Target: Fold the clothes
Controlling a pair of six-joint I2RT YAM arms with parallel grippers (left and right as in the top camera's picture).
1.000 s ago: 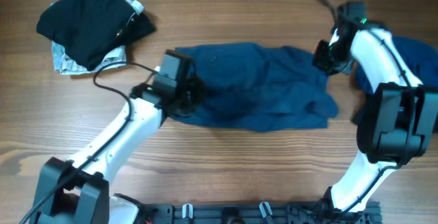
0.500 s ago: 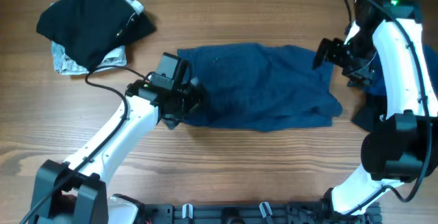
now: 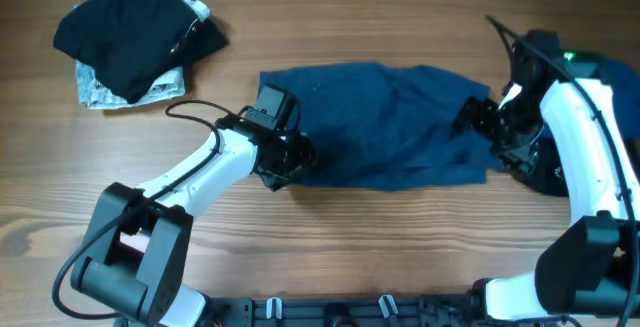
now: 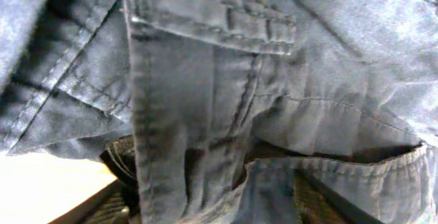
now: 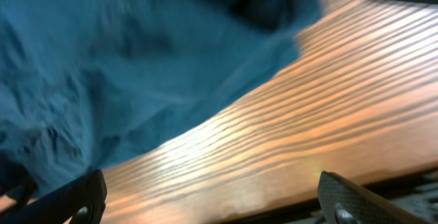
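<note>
1. Navy shorts (image 3: 380, 117): lie in the centre of the overhead frame on the wooden table (image 3: 330, 257), spread as a wide band from left to right.
2. Surface: dark navy, rumpled, with creases running across the middle. The lower edge is uneven, and the lower right corner juts out.
3. Left wrist view: cloth fills the frame. Double-stitched seams, a pocket flap at the top and a hem at lower right are readable.
4. Left gripper (image 3: 290, 157): sits at the shorts' lower left edge, touching the cloth. The fingers stand open and do not grip anything.
5. Right gripper (image 5: 212, 203): fingers spread wide at the bottom corners of its wrist view, with bare wood between them and nothing held. The shorts' edge lies just ahead, in the upper left of that frame.
6. Overhead: the right gripper is at the shorts' right end.
7. Upper left of the overhead frame: a black garment (image 3: 130, 27) is piled on a grey-white patterned piece (image 3: 95, 89), well apart from the shorts.
8. Right edge: dark cloth (image 3: 548, 175) is partly hidden under the right arm.
</note>
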